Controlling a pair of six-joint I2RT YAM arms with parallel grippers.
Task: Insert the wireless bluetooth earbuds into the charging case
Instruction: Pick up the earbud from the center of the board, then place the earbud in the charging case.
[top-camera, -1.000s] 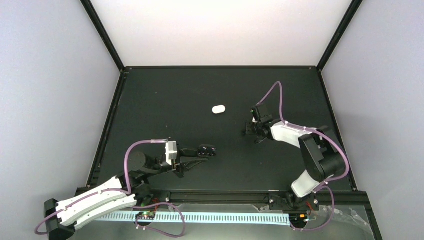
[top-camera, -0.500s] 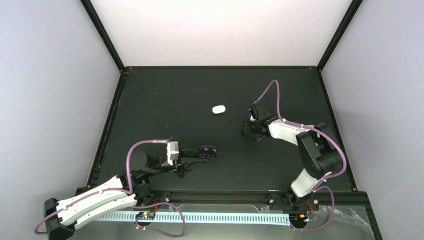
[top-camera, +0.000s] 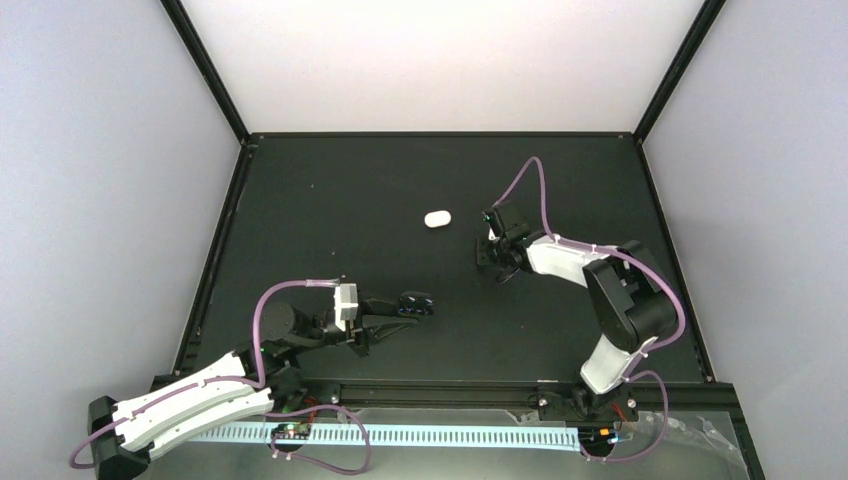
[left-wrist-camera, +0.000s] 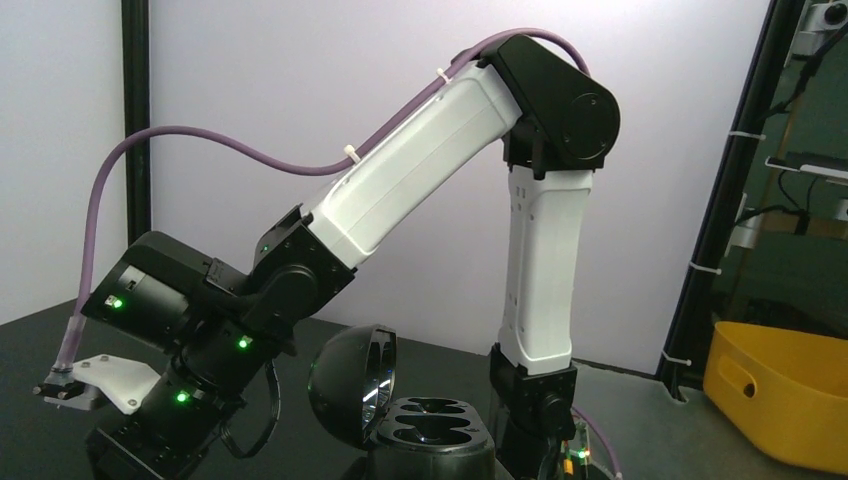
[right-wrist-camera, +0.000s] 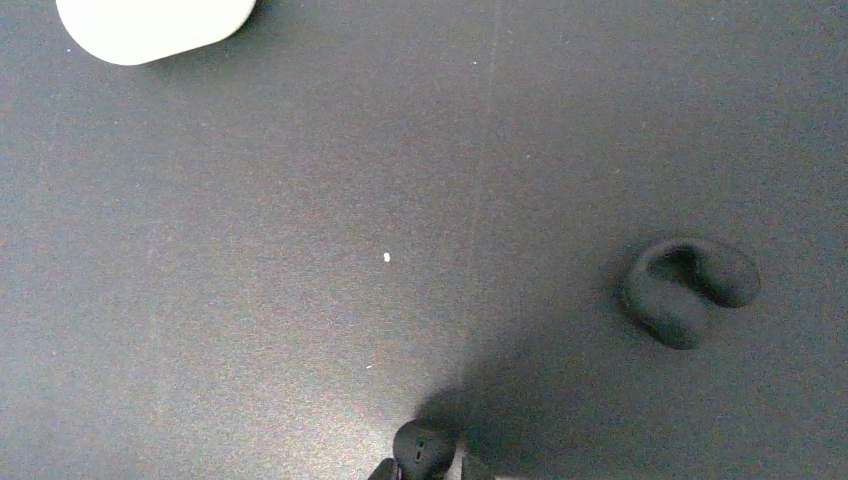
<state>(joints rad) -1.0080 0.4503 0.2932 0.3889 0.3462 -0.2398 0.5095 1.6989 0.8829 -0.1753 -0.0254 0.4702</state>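
Note:
The black charging case (top-camera: 416, 302) stands open near the table's front, with my left gripper (top-camera: 404, 309) shut on it. In the left wrist view its lid (left-wrist-camera: 350, 385) is swung up to the left and both wells in the base (left-wrist-camera: 432, 432) look empty; my own fingers lie below the frame. My right gripper (top-camera: 489, 251) hovers low at mid-table right. At the bottom edge of the right wrist view, a small black earbud (right-wrist-camera: 421, 450) sits pinched between its fingertips. A second black, C-shaped earbud (right-wrist-camera: 688, 291) lies on the mat to the right. No white earbuds show.
A smooth white oval object (top-camera: 437, 218) (right-wrist-camera: 150, 20) lies on the mat just left of the right gripper. Black frame rails (top-camera: 440, 134) border the table. A yellow bin (left-wrist-camera: 780, 400) stands beyond the table in the left wrist view.
My right gripper has moved up and to the left, toward the white oval object, and its jaws have narrowed. The left arm and the case have barely shifted.

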